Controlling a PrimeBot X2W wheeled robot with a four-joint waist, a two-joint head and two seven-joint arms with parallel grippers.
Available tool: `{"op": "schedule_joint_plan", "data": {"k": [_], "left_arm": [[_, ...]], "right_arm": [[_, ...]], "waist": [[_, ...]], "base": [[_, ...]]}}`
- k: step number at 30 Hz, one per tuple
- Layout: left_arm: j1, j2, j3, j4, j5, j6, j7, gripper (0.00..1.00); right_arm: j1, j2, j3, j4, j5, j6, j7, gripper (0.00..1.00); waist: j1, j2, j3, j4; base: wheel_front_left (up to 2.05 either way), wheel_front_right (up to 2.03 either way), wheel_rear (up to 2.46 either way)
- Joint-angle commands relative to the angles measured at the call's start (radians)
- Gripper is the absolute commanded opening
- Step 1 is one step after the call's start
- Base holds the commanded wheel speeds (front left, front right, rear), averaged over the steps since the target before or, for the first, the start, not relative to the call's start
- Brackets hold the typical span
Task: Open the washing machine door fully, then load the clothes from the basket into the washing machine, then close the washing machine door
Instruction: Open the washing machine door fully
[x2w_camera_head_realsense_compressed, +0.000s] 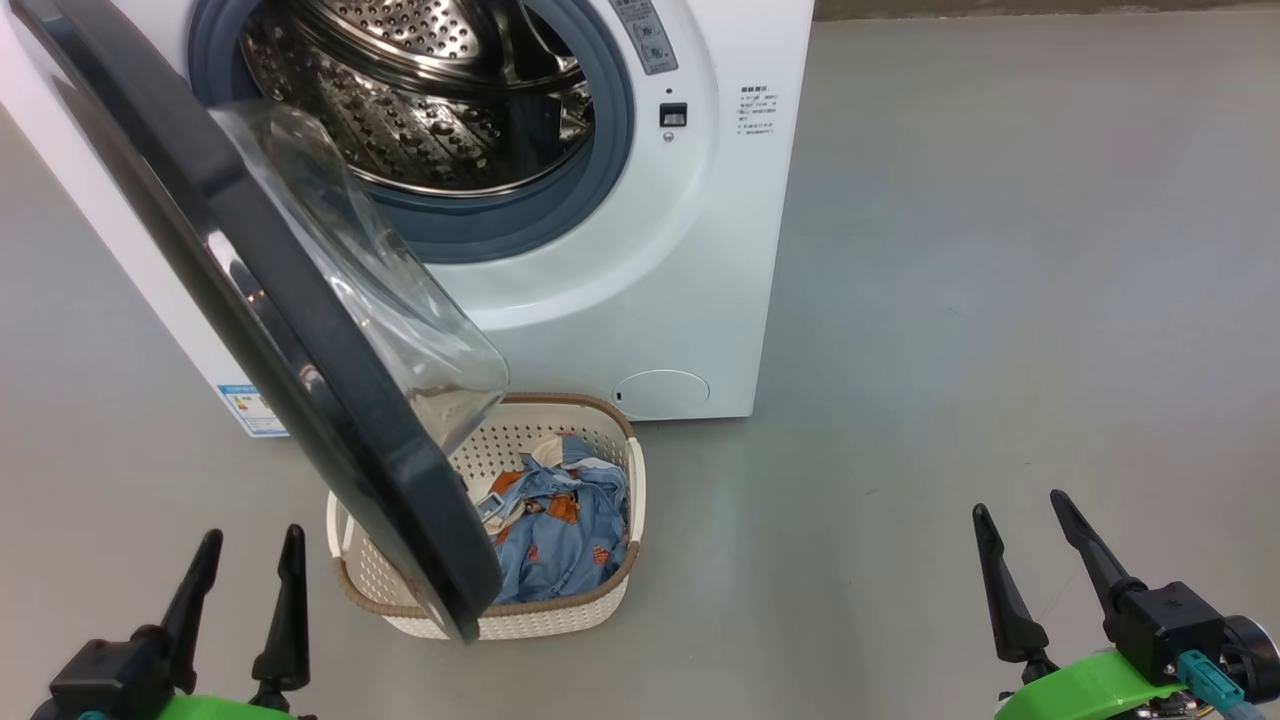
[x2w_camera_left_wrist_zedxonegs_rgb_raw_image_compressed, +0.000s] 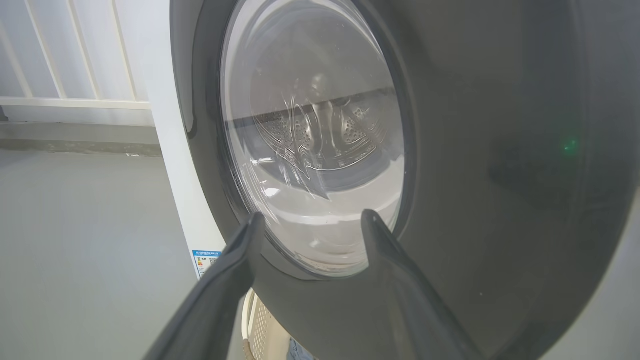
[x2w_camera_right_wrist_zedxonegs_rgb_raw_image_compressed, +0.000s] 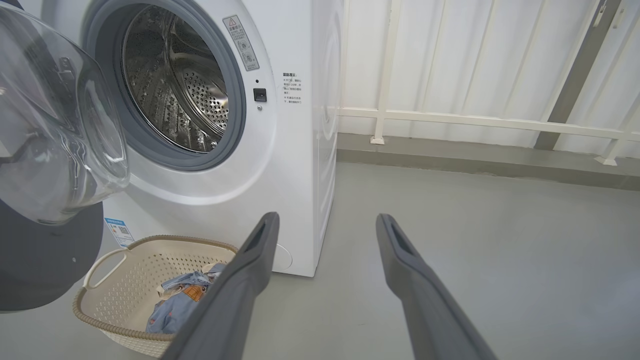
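The white washing machine (x2w_camera_head_realsense_compressed: 640, 300) (x2w_camera_right_wrist_zedxonegs_rgb_raw_image_compressed: 295, 165) stands ahead with its steel drum (x2w_camera_head_realsense_compressed: 420, 90) (x2w_camera_right_wrist_zedxonegs_rgb_raw_image_compressed: 175, 85) exposed. Its door (x2w_camera_head_realsense_compressed: 300, 330) (x2w_camera_left_wrist_zedxonegs_rgb_raw_image_compressed: 500, 150) (x2w_camera_right_wrist_zedxonegs_rgb_raw_image_compressed: 45, 250), black-rimmed with a glass bowl, swings out toward me and overhangs the left part of the basket (x2w_camera_head_realsense_compressed: 590, 605) (x2w_camera_right_wrist_zedxonegs_rgb_raw_image_compressed: 130, 270). The basket sits on the floor before the machine, holding the light blue clothes (x2w_camera_head_realsense_compressed: 560, 540) (x2w_camera_right_wrist_zedxonegs_rgb_raw_image_compressed: 175, 305). My left gripper (x2w_camera_head_realsense_compressed: 250, 555) (x2w_camera_left_wrist_zedxonegs_rgb_raw_image_compressed: 310, 225) is open at the lower left, facing the door's outer side. My right gripper (x2w_camera_head_realsense_compressed: 1020, 520) (x2w_camera_right_wrist_zedxonegs_rgb_raw_image_compressed: 325, 225) is open at the lower right, empty, over bare floor.
Grey floor (x2w_camera_head_realsense_compressed: 1000, 300) stretches wide to the machine's right. A white railing and panelled wall (x2w_camera_right_wrist_zedxonegs_rgb_raw_image_compressed: 475, 120) run behind the machine. A blue label sticker (x2w_camera_head_realsense_compressed: 250, 410) marks the machine's lower left corner.
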Motion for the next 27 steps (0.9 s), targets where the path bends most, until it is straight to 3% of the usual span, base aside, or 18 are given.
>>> {"op": "schedule_joint_plan", "data": {"k": [1, 4, 5, 7, 21, 27], "left_arm": [[-0.04, 0.025, 0.033, -0.024, -0.004, -0.002, -0.006, 1.0], [-0.039, 0.026, 0.027, -0.026, -0.001, -0.002, -0.006, 1.0], [-0.038, 0.026, 0.023, -0.026, -0.002, -0.002, -0.006, 0.94], [-0.036, 0.027, 0.016, -0.025, -0.006, -0.002, -0.006, 0.0], [-0.048, 0.023, 0.024, -0.047, -0.022, -0.002, -0.006, 0.0], [-0.087, 0.023, 0.066, -0.152, -0.007, -0.002, -0.006, 0.0]], "right_arm": [[-0.018, -0.004, 0.022, -0.022, -0.003, 0.002, -0.012, 1.0], [-0.018, -0.004, 0.022, -0.022, -0.003, 0.002, -0.012, 1.0], [-0.018, -0.004, 0.022, -0.022, -0.003, 0.002, -0.012, 1.0], [-0.018, -0.004, 0.023, -0.021, -0.003, 0.002, -0.012, 1.0], [-0.01, -0.004, 0.028, -0.019, 0.001, 0.002, -0.012, 1.0], [-0.005, -0.004, 0.028, -0.015, 0.008, 0.002, -0.012, 1.0]], "waist": [[0.0, 0.0, -0.001, 0.0], [0.0, 0.0, -0.002, 0.0], [0.0, 0.0, -0.003, 0.0], [0.0, 0.0, -0.005, -0.001], [0.0, 0.0, -0.017, -0.002], [0.0, 0.0, -0.02, -0.001]], "base": [[0.0, 0.0, 0.0], [0.0, 0.0, 0.0], [0.0, 0.0, 0.0], [0.0, 0.0, 0.0], [0.0, 0.0, 0.0], [0.0, 0.0, 0.0]]}}
